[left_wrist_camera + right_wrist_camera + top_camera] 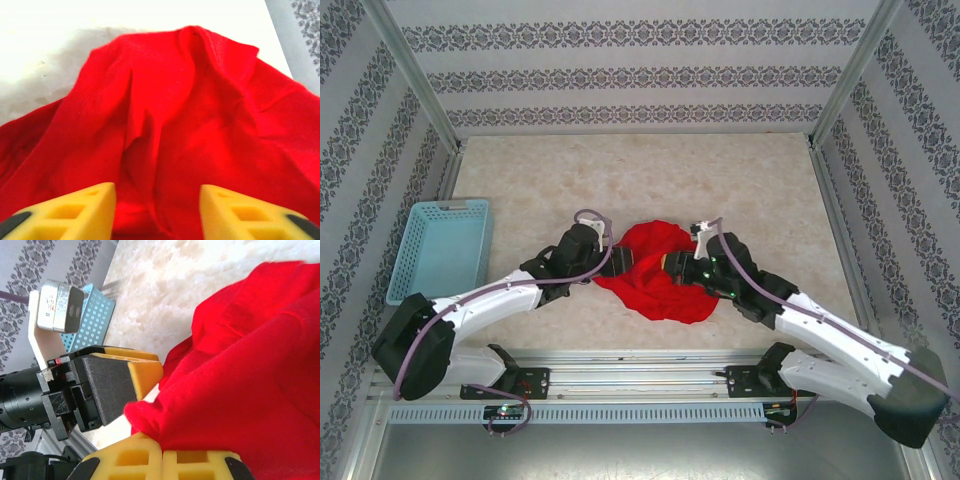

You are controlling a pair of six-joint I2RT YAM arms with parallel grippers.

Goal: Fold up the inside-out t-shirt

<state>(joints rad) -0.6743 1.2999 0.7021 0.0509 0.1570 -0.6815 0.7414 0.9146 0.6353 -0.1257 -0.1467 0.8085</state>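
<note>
Basically: t-shirt (655, 275) bunched in a heap mid-tabletop (760, 190), one hand on each side.
Heap's long axis runs roughly 11 to 5 o'clock in the top view; collar and hem direction can't be told. Right hand (162, 452) at its 3 o'clock edge, clenched on a red fold. Left hand (157, 190) at the 9 o'clock edge, released, fingers (90, 205) apart, cloth just beyond them. Blue basket (440, 250) further out at 9 o'clock, well apart.
</note>
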